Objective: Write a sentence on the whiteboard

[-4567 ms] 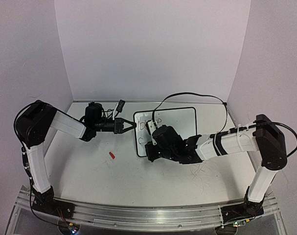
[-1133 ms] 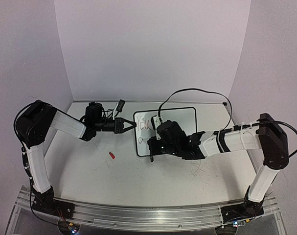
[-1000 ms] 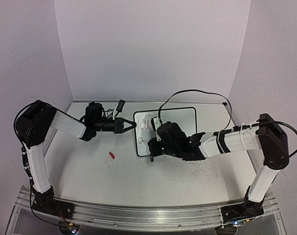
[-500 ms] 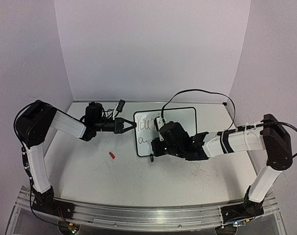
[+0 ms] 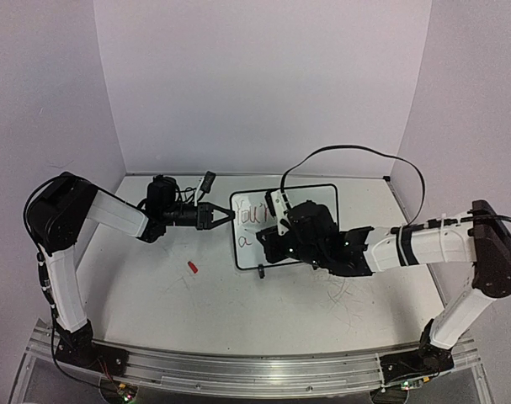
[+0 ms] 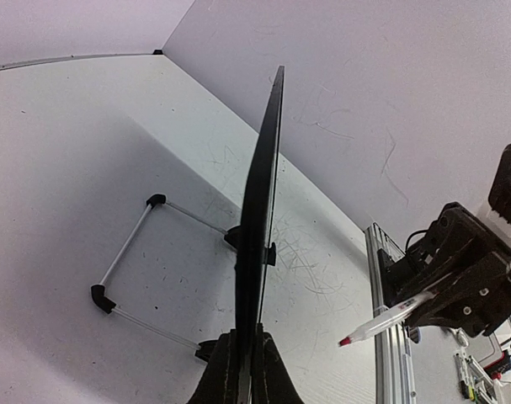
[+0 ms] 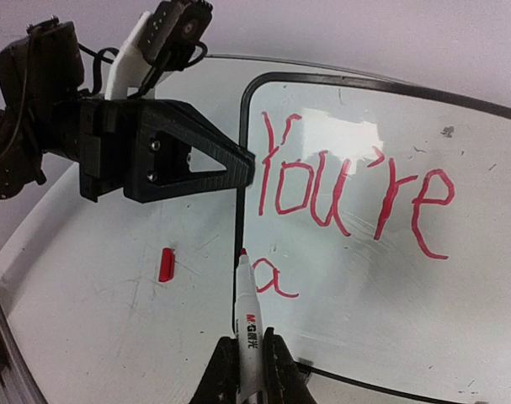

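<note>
The whiteboard [image 5: 318, 200] stands tilted on the table, and my left gripper [image 5: 229, 215] is shut on its left edge. From the left wrist the board [image 6: 263, 185] is edge-on, its black frame pinched between the fingers [image 6: 247, 341]. The sentence [image 7: 322, 189] reads "You're" in red, with an "a" [image 7: 274, 283] below it. My right gripper [image 7: 251, 341] is shut on a white marker [image 7: 248, 303]. Its red tip is in front of the board, near the "a". The left wrist view shows that marker [image 6: 390, 318] held off the board's face.
A red marker cap [image 5: 191, 267] lies on the scuffed table left of the board. The board's wire stand [image 6: 125, 261] sticks out behind it. A black cable [image 5: 356, 153] loops above the right arm. Walls close off the back and sides.
The red writing has grown: the "a" under "You're" is now finished. The right arm has lifted the marker. The left arm has not moved.
</note>
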You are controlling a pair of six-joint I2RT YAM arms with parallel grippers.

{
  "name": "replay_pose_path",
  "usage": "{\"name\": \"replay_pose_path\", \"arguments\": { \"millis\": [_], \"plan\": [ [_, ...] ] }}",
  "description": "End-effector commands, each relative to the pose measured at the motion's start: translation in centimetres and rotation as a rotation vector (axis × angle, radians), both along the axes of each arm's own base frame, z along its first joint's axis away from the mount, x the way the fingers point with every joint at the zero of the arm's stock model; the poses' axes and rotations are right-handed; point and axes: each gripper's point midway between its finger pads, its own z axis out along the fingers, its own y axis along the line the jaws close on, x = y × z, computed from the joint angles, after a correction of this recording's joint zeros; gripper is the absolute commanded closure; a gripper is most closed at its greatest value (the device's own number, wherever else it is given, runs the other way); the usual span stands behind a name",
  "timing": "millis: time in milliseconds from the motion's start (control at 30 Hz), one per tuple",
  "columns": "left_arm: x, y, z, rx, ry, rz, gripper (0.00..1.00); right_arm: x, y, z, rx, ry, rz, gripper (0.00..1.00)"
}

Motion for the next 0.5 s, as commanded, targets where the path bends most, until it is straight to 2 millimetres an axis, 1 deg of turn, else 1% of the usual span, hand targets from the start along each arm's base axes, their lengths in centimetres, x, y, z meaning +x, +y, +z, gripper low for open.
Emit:
{"name": "replay_pose_path", "arguments": {
  "millis": [0,100,167,400,467],
  "plan": [
    [-1.0,-1.0,2.6,-0.029,-0.05,-0.05,1.0,0.7,0.8,-0.1,-0.068,-0.033,-0.014,1.0],
    [-1.0,-1.0,2.5,-0.027,-0.049,-0.048,1.0,0.9,0.0,-0.6,-0.082,-0.028,-0.049,1.0],
    [-1.0,-1.1,2.5,-0.028,-0.05,-0.049,1.0,0.8,-0.5,-0.7,-0.087,-0.032,-0.062,1.0],
    [-0.9,-1.1,2.4,-0.026,-0.047,-0.049,1.0,0.8,-0.2,-1.2,-0.096,-0.025,-0.052,1.0],
    [-1.0,-1.0,2.4,-0.025,-0.047,-0.048,1.0,1.0,-0.5,-0.8,-0.094,-0.041,-0.072,1.0]
  ]
}}
